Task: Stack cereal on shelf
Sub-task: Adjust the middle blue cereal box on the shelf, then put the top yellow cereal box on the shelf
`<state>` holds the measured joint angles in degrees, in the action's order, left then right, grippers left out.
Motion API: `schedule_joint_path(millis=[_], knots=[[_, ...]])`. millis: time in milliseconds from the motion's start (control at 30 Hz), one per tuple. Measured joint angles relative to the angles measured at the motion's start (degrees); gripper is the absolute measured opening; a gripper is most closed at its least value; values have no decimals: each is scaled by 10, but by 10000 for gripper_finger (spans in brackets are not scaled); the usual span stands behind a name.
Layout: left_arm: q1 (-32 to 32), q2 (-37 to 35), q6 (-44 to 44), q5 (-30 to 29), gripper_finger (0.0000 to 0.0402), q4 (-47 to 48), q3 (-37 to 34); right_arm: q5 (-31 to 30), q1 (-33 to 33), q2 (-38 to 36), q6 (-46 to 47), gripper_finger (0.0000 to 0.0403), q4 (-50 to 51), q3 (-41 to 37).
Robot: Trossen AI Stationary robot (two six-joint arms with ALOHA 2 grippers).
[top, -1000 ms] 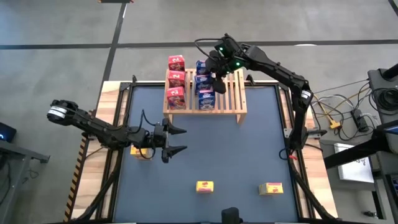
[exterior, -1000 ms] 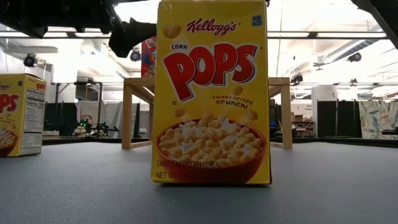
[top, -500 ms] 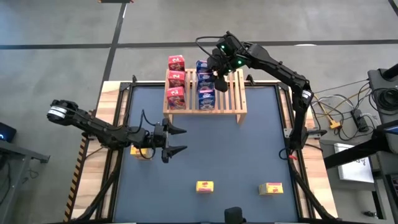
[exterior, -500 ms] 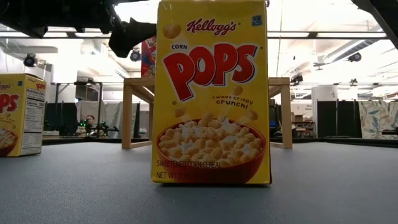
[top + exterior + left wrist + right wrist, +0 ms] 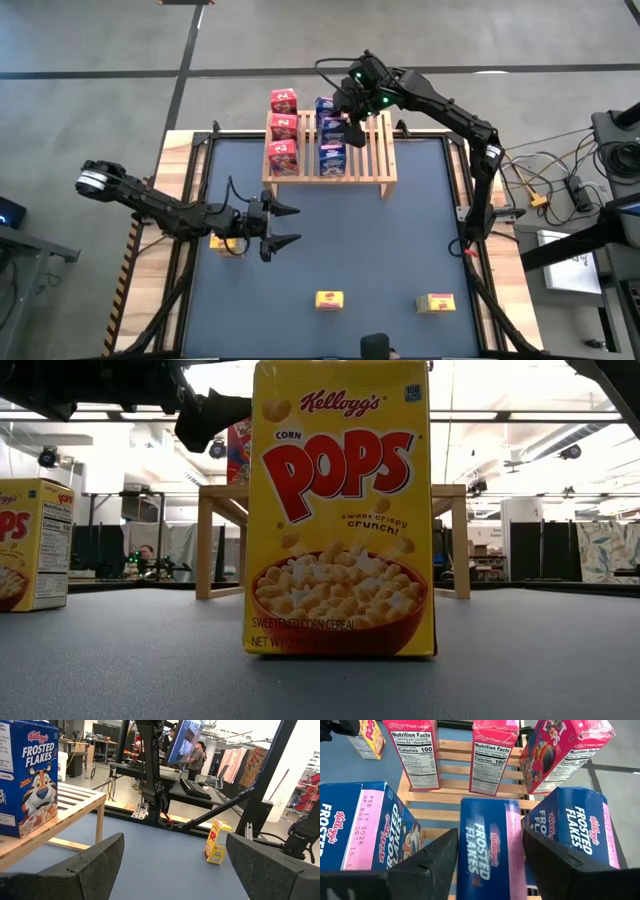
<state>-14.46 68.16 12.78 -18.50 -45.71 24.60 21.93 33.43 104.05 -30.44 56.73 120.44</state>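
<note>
One blue cereal box (image 5: pixel 490 845) sits between the right hand's (image 5: pixel 490 851) spread fingers.

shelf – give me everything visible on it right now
The shelf is a light wooden rack with a top of parallel slats on short square legs, wider than deep. It stands upright at the far edge of the blue table. Three red cereal boxes and three blue cereal boxes stand on its left part in two rows; the right slats are bare. The right gripper hovers over the blue row.
</note>
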Motion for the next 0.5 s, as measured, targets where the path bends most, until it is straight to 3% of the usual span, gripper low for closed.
schedule_joint_path(millis=[267,500], knots=[[0,0,0,0,334,0,0,0,0,-1,10,258,1,7],[0,0,0,0,334,0,0,0,0,-18,24,271,7,41]])
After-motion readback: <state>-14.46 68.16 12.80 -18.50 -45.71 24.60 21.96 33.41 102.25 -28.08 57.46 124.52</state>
